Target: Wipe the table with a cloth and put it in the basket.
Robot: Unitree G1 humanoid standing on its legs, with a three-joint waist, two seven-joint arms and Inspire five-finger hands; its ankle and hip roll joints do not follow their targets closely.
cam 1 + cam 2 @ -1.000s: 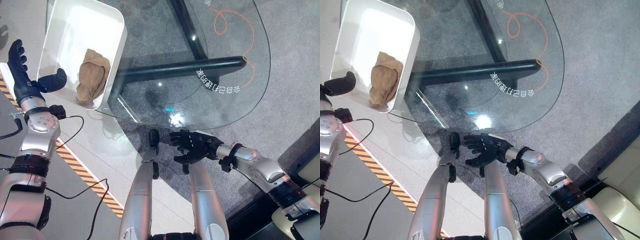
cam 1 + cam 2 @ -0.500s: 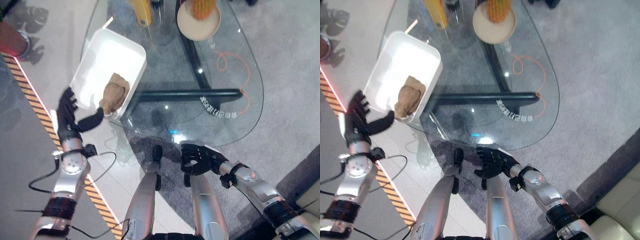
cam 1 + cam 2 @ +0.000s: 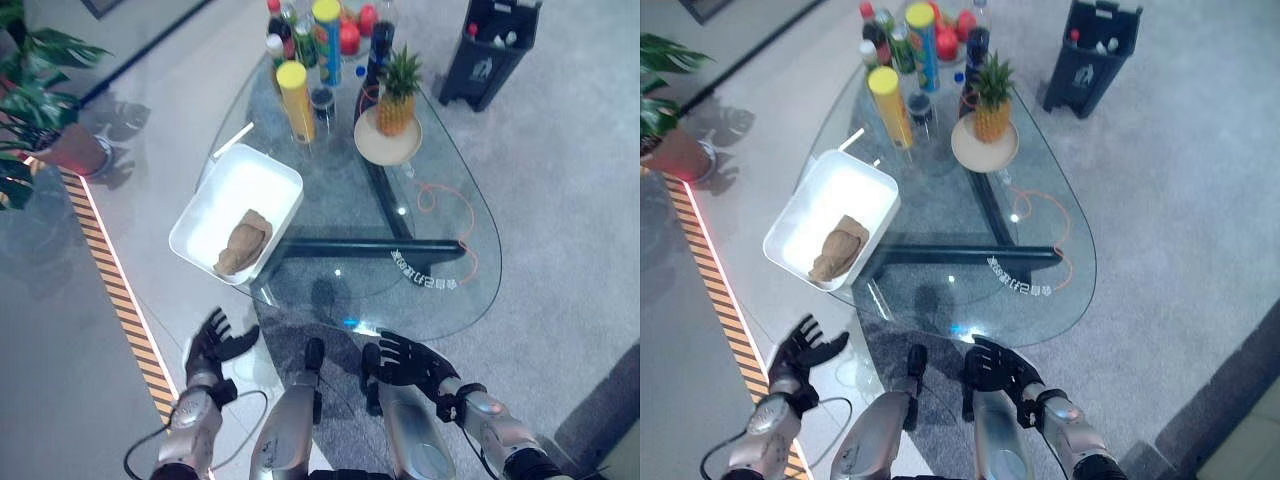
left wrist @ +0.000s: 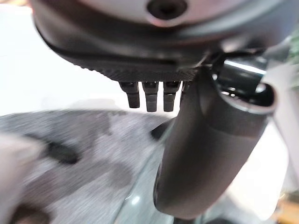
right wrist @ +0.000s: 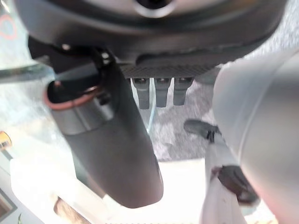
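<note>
While both arms sit low in the frame, nothing is in either hand. Far left of the head views: potted plant (image 3: 25, 90) at the upper left edge, black-and-yellow hazard tape (image 3: 115, 290) running diagonally down the floor.

Lower left: my left hand (image 3: 213, 343), fingers (image 3: 217, 322) spread and straight, thumb out to the side, hovering over the floor, off the table edge and well apart from the basket. Left wrist view agrees: fingers straight, empty.

Left-centre: white basket (image 3: 283, 186) on the left edge of the glass table (image 3: 440, 230). Brown cloth (image 3: 243, 243) lies crumpled inside the basket, toward its lower right side, close to that wall.

Top centre, on the far part of the table: yellow canister (image 3: 296, 100), a taller one with a yellow lid (image 3: 327, 40) behind it, a group of bottles (image 3: 283, 35), red fruit (image 3: 349, 36). Just right of those, pineapple (image 3: 397, 95) upright on a tan plate (image 3: 386, 148).

Centre-right: orange line printed on the glass table top.

Lower right-centre: my right hand (image 3: 407, 362) at the near table edge, fingers loosely bent and apart, empty. It doesn't touch the glass.

Upper right: dark bin (image 3: 489, 50) on the floor beyond the table.
</note>
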